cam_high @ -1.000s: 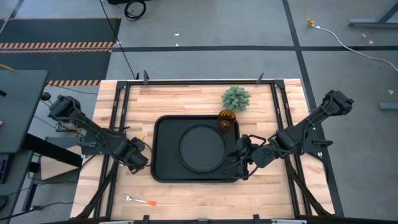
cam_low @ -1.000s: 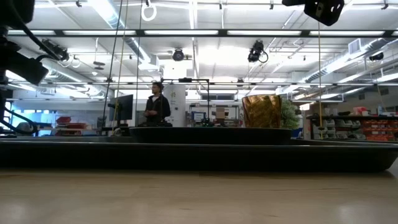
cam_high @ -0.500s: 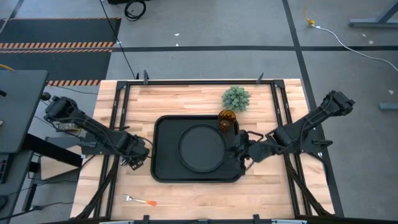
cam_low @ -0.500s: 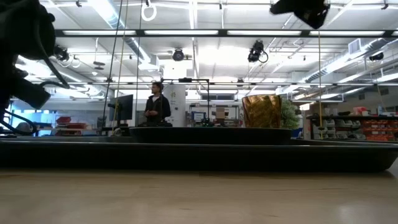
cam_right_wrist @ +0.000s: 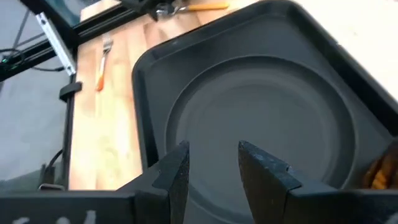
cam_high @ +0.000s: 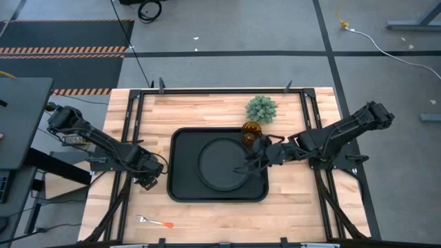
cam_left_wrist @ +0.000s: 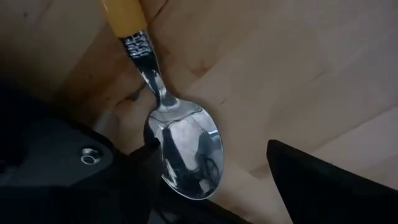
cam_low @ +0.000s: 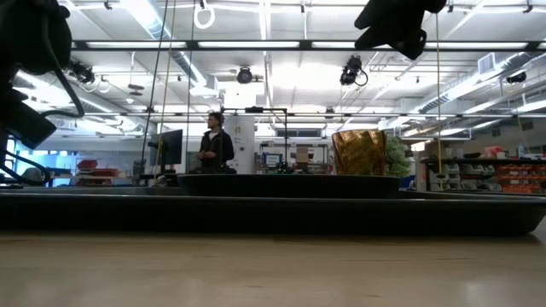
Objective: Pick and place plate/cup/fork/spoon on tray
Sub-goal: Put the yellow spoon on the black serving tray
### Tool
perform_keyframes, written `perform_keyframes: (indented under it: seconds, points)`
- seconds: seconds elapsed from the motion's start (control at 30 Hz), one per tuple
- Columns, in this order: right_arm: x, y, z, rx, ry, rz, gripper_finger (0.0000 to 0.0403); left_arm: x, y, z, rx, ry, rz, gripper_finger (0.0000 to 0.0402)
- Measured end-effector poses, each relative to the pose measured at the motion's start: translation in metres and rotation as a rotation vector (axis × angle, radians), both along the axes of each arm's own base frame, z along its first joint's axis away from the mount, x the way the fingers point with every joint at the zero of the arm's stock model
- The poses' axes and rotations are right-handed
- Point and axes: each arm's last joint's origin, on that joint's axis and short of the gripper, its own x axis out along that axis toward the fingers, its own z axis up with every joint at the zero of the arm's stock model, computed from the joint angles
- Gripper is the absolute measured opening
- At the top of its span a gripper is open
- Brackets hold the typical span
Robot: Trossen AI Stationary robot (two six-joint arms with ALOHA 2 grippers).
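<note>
- The tray (cam_high: 180, 141) lies in the middle of the table (cam_high: 207, 110), its long axis running left to right in the high view.
- The plate (cam_high: 222, 163) lies flat inside the tray, filling most of its width.
- The cup (cam_high: 251, 131) stands upright in the tray's far right corner, just beside the plate's rim.
- A green plant ball (cam_high: 261, 108) sits on the table just beyond that corner, outside the tray.
- The fork (cam_high: 154, 222) lies on the table off the tray's near left corner, well apart from it, long axis roughly along the tray's near edge, tines pointing away from the tray.
- The spoon (cam_left_wrist: 183, 152) lies on the wood just left of the tray, under the left gripper (cam_high: 146, 176); its orange handle points away from the gripper and its bowl faces up between the fingers.
- The left gripper's jaws stand wide either side of the bowl and grip nothing.
- The right gripper (cam_high: 249, 163) hovers over the plate's right side, jaws partly apart and empty.
- In the low view a person (cam_low: 213, 143) stands far behind the tray.
</note>
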Motion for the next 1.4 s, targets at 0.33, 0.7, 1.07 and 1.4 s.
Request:
perform_keyframes:
  seconds: [0.33, 0.7, 1.07, 1.4]
  points:
    - [-0.004, 0.011, 0.0, 0.035, 0.015, 0.078, 0.0142, 0.026, -0.013, 0.005, -0.149, -0.263, 0.03, 0.0293]
    - [-0.008, 0.018, -0.002, 0.035, 0.027, 0.083, 0.0142, 0.007, -0.022, 0.019, -0.091, -0.035, 0.018, 0.0293]
    - [-0.007, 0.018, 0.0, 0.058, 0.008, 0.04, 0.0142, -0.008, -0.029, 0.001, 0.022, 0.098, -0.032, 0.0293]
    - [-0.006, 0.019, 0.0, 0.103, -0.001, 0.013, 0.0142, -0.008, -0.029, -0.017, 0.006, 0.082, -0.078, 0.0293]
